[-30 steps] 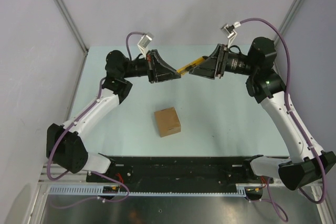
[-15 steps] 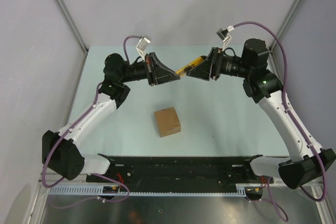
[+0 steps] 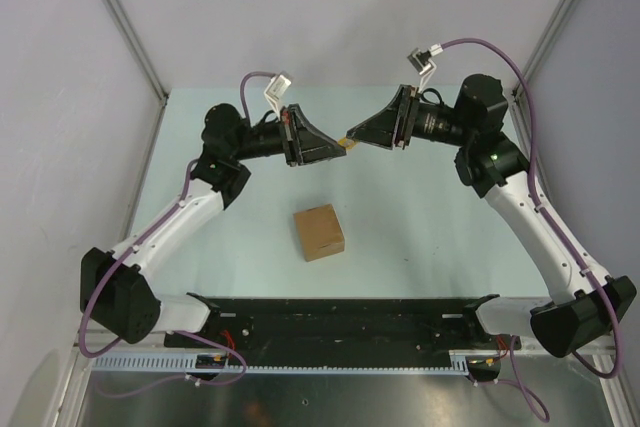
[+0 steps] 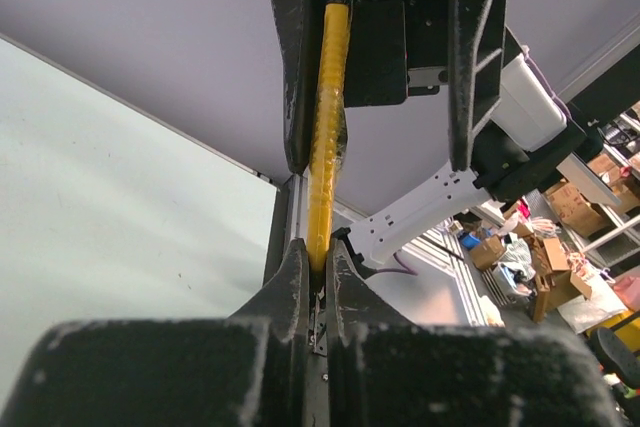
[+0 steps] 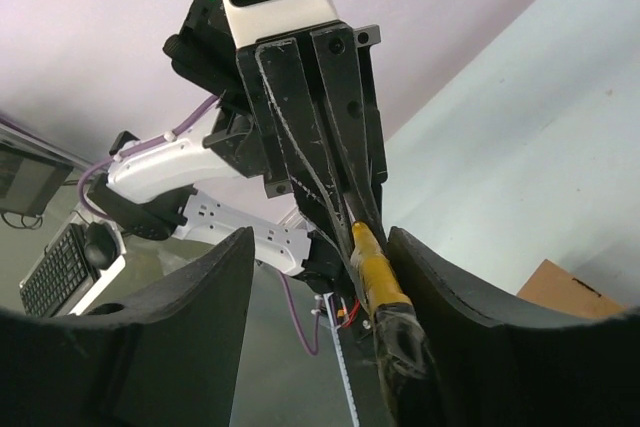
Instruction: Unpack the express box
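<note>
The express box [image 3: 319, 232], a small brown carton with its flaps shut, sits on the table in front of both arms; one corner of it shows in the right wrist view [image 5: 565, 292]. My left gripper [image 3: 342, 148] is raised behind the box and shut on one end of a slim yellow cutter knife [image 4: 328, 127]. Its tips [image 4: 318, 257] pinch the handle. My right gripper [image 3: 358, 137] faces it, open, with its jaws wide apart on either side of the knife's other end [image 5: 375, 272]. The knife lies close to one right finger [image 5: 445, 287].
The pale green table [image 3: 430, 217] is walled by grey panels at the back and sides. The black base rail [image 3: 340, 312] of the arms runs along the near edge. The box is the only loose object on the surface.
My right gripper has moved left along the knife toward the left gripper, so less of the yellow handle shows between them. The left gripper shifted slightly. The box has not moved.
</note>
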### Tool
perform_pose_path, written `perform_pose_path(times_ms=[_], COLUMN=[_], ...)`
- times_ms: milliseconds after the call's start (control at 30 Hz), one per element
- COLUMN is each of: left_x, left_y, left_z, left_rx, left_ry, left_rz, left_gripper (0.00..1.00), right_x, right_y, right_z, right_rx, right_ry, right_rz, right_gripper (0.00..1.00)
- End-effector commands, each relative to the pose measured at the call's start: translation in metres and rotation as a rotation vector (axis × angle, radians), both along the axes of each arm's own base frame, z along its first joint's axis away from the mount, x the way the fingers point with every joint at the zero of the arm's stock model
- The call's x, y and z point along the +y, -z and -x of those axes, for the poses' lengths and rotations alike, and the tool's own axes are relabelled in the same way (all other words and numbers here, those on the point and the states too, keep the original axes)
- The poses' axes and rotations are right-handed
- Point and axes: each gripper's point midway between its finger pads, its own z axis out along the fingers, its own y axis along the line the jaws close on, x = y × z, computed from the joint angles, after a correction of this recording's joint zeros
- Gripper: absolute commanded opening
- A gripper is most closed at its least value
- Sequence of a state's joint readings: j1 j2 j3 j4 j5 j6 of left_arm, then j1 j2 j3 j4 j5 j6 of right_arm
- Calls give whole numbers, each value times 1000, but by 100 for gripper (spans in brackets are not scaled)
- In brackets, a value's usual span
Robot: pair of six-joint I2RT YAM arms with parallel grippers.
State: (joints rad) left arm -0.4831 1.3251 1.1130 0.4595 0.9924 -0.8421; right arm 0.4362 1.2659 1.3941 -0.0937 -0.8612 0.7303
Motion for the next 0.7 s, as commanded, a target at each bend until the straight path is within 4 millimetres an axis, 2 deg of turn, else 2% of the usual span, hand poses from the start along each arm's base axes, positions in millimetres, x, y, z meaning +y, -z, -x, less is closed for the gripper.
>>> perform_pose_path(times_ms=[0, 167, 500, 667], left_x=[3, 5, 7, 7], left_y=[-15, -17, -15, -19], left_z=[8, 4, 0, -2], left_rx=[-35, -48, -41, -46], left_ry=[-12, -32, -47, -56], left_rz=[30, 32, 27, 33], left_gripper=[0, 0, 0, 0], right_x=[1, 1, 2, 4], right_y=[-15, -13, -11, -4], right_z=[4, 4, 6, 4], right_rx=[-39, -50, -63, -56], right_ry=[-18, -23, -40, -46], right_rz=[-44, -39, -31, -13], right_gripper=[58, 52, 56, 59])
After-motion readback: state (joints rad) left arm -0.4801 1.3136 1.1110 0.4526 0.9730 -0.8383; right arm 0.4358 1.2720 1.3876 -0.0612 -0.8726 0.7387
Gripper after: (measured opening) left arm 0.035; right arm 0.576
